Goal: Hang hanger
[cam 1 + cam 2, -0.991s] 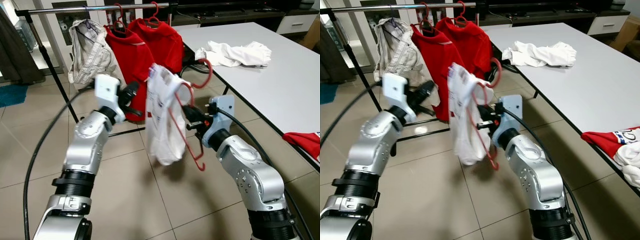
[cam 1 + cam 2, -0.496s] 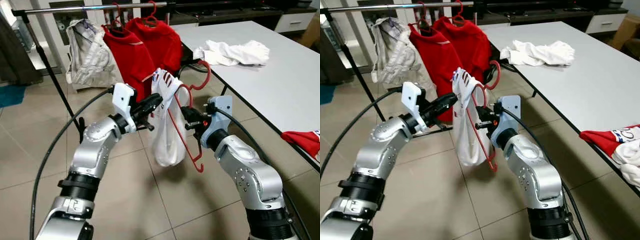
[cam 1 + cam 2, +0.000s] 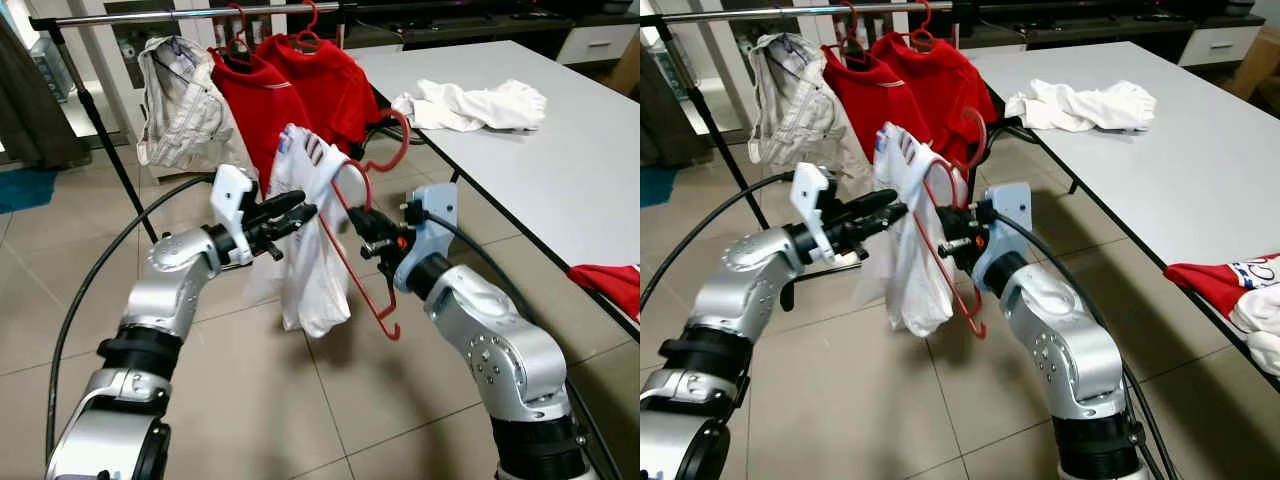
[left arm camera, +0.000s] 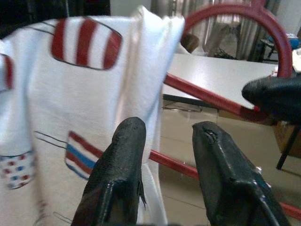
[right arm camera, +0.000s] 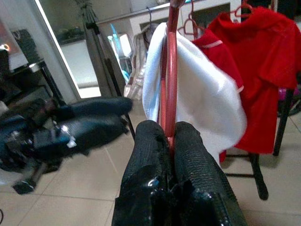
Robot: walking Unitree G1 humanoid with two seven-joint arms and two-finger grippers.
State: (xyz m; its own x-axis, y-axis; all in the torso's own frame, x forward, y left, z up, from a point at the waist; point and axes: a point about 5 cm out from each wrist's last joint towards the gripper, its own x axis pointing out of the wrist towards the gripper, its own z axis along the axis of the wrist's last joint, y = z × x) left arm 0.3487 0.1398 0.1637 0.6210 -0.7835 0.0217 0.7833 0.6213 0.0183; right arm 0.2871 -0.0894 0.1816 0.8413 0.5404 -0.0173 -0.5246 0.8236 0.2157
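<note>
Since half a second ago the left gripper [image 3: 300, 212] has moved a little near the white printed garment [image 3: 310, 240], its two black fingers now spread apart just beside the cloth. The right gripper [image 5: 168, 136] has its fingers pressed together on the red plastic hanger [image 3: 362, 255], holding it with the garment in the air, near the metal clothes rail [image 3: 190, 15] where two red shirts [image 3: 290, 95] hang.

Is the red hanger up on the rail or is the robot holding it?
Held, not hung. The right pincer is shut on the red hanger, with the white shirt draped over it, low before the rail.
</note>
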